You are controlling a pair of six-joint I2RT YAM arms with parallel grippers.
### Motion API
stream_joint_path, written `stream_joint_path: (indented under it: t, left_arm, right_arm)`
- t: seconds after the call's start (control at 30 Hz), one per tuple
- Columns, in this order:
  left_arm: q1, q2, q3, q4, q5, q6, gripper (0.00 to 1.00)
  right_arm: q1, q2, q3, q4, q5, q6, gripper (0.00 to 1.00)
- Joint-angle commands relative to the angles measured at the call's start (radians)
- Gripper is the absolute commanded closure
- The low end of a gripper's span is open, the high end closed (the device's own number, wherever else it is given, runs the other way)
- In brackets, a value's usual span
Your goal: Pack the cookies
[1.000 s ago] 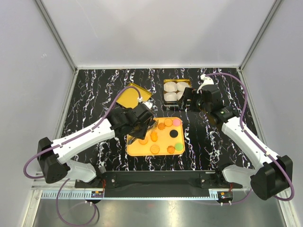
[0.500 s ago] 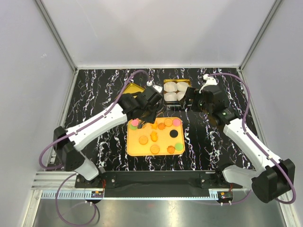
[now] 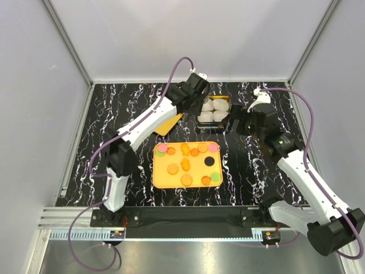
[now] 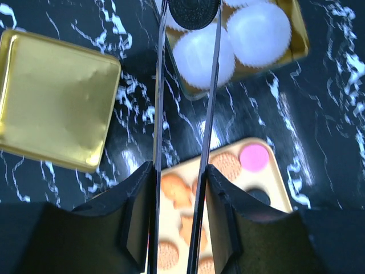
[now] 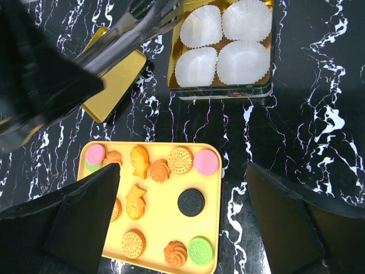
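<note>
Black cookie (image 4: 195,14) pinched between left gripper (image 4: 190,5) tips, half cut off by frame edge, apparently above paper cups (image 4: 203,56), right gripper (image 5: 182,171) jaws wide, tray (image 5: 165,228) partly hidden.

On the table (image 5: 308,114), the tray (image 5: 165,228) holds the cookies (image 5: 181,160) at centre. The tin (image 5: 223,93), paper cups (image 5: 244,60) inside, lies at the tray's 1 o'clock and the lid (image 5: 117,85) at its 11 o'clock; one cookie (image 4: 194,14) sits in the left tool (image 4: 190,4) above the cups
</note>
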Motion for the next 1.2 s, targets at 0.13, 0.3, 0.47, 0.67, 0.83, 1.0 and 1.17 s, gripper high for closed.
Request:
stream_joint_path:
  t: [0.13, 0.3, 0.47, 0.67, 0.83, 1.0, 1.17]
  left_arm:
    - [0.049, 0.127, 0.100, 0.120, 0.002, 0.056, 0.58]
    - [0.064, 0.176, 0.112, 0.163, 0.051, 0.054, 0.57]
    - [0.066, 0.224, 0.152, 0.142, 0.053, 0.047, 0.57]
    - [0.070, 0.234, 0.152, 0.142, 0.051, 0.036, 0.56]
    - [0.073, 0.221, 0.148, 0.139, 0.056, 0.034, 0.52]
    - [0.073, 0.210, 0.160, 0.145, 0.061, 0.059, 0.45]
    - [0.073, 0.187, 0.194, 0.128, 0.071, 0.071, 0.53]
  right_arm:
    - [0.003, -0.059, 0.068, -0.059, 0.041, -0.016, 0.00]
    - [0.003, -0.071, 0.056, -0.069, 0.051, -0.020, 0.00]
    - [0.003, -0.071, 0.052, -0.073, 0.051, -0.028, 0.00]
    - [0.003, -0.072, 0.052, -0.073, 0.048, -0.033, 0.00]
    - [0.003, -0.069, 0.046, -0.065, 0.050, -0.036, 0.00]
    - [0.003, -0.069, 0.046, -0.065, 0.045, -0.034, 0.00]
    - [0.003, -0.074, 0.046, -0.069, 0.053, -0.037, 0.00]
